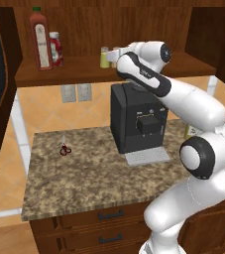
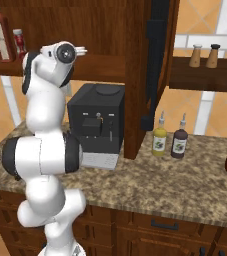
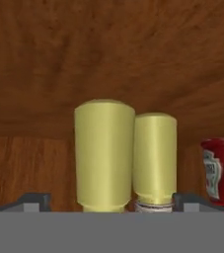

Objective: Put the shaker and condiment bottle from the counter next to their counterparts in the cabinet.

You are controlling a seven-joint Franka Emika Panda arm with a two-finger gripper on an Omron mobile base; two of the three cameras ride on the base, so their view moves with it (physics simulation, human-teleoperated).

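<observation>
The hand (image 3: 108, 200) is up at the cabinet shelf, its two dark fingertips (image 3: 32, 200) standing wide apart on either side of a pair of yellow-green shakers, gripping neither; in the hand view the nearer shaker (image 3: 104, 155) and the second shaker (image 3: 155, 158) look upside down, since that view is rolled over, and they stand side by side, very close or touching; a red bottle with a white label (image 3: 219, 170) shows at that view's right edge. From the left base view the arm (image 1: 183, 99) reaches up to the cabinet (image 1: 109, 69), its wrist covering part of the shaker pair (image 1: 105, 57) near the middle of the shelf; further left on the same shelf the condiment bottle (image 1: 55, 48) stands just beside the tall red bottle (image 1: 39, 39) with the green cap, close enough to touch or nearly so. Below, on the desk (image 1: 84, 173), sit a black coffee machine (image 1: 136, 116) and a small red item (image 1: 65, 149); the right base view adds a yellow squeeze bottle (image 2: 159, 136) and a dark squeeze bottle (image 2: 179, 139) beside each other on the desk.
</observation>
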